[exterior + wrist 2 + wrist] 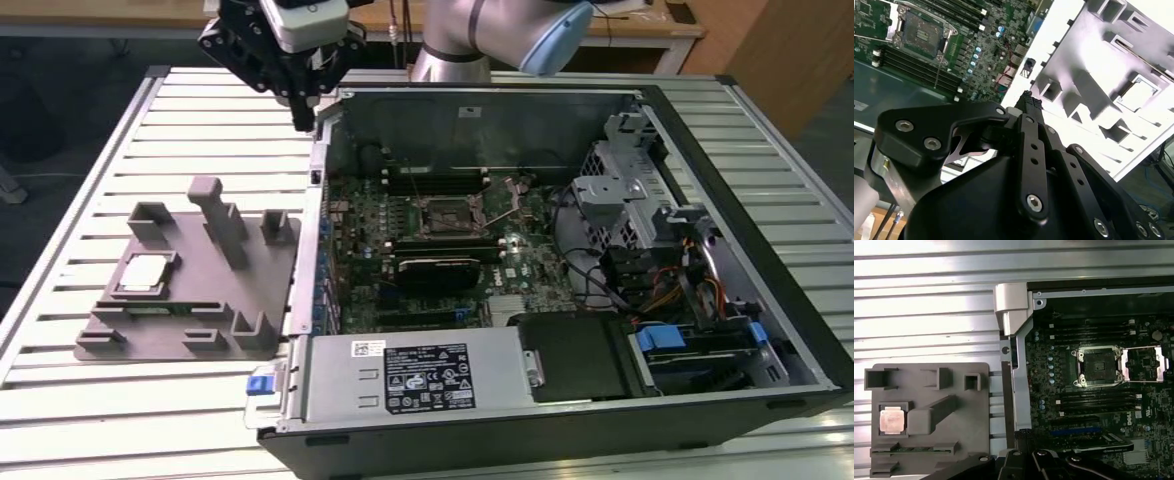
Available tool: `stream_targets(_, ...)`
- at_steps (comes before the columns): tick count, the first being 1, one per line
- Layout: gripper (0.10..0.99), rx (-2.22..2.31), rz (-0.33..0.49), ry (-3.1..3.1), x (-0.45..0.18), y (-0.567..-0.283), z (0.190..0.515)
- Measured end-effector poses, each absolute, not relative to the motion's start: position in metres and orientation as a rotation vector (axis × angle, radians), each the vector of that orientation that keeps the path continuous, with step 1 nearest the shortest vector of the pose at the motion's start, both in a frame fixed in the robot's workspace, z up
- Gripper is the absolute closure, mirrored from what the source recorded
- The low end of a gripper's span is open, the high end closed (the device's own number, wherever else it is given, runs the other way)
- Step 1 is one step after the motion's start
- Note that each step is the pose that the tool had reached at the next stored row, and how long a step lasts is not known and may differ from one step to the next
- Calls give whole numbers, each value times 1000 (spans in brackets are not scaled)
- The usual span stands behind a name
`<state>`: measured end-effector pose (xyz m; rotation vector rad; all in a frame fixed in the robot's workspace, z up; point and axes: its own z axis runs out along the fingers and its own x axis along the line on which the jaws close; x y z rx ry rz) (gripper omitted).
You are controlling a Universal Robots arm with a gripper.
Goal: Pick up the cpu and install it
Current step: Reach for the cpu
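Note:
The cpu (144,275) (893,421), a small silver-topped square chip, lies flat in a recess of the grey fixture block (200,300) (929,385) on the table, at the exterior view's left of the open computer case. My gripper (304,120) (1029,101) (1023,434) hangs above the case's rear corner, well behind the cpu and apart from it. Its fingers are shut with nothing between them. The motherboard's cpu socket (447,212) (1099,366) (921,30) stands open, its metal retention frame flipped aside and no chip in it.
The open computer case (694,400) lies on a slatted metal table (200,110). Inside are memory slots, a black card (434,268), a drive cage (627,190), cables and the power supply (414,375). Upright posts (214,215) rise from the fixture near the cpu.

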<state>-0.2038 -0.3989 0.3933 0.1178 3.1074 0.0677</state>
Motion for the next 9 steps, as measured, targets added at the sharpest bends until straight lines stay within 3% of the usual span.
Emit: stream_targets(9, 980, 118, 68, 3106, -220, -399, 393)
